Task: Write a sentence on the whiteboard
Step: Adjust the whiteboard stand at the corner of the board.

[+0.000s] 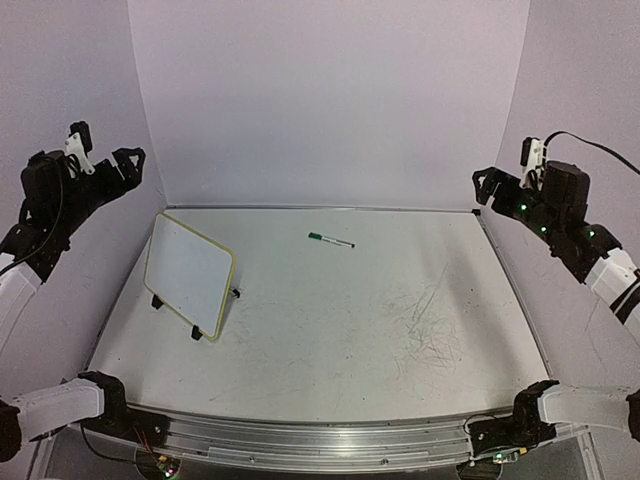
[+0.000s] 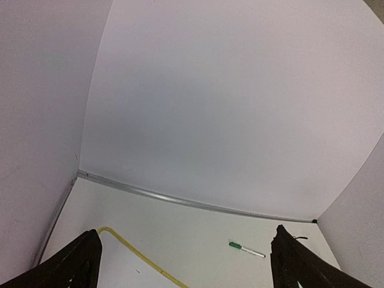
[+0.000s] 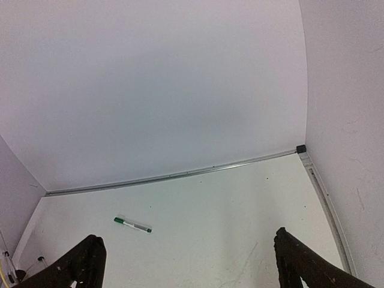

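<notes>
The whiteboard (image 1: 188,272) stands tilted on black clip feet at the left of the desk (image 1: 400,340). It looks light, stiff and slick, and likely to slide or tip under a push, so a hold on its yellow frame edge seems wise. Farther back lies a green marker (image 1: 331,239), well apart. The left fingers (image 2: 78,264) and right fingers (image 3: 84,264) hang high, spread wide, empty.

Smooth whiteboard (image 1: 188,272); matt scuffed table (image 1: 330,340), metal rim (image 1: 330,208).

no legible text or labels anywhere, whiteboard (image 1: 188,272) surface plain white, marker (image 1: 331,240) too small to read
</notes>
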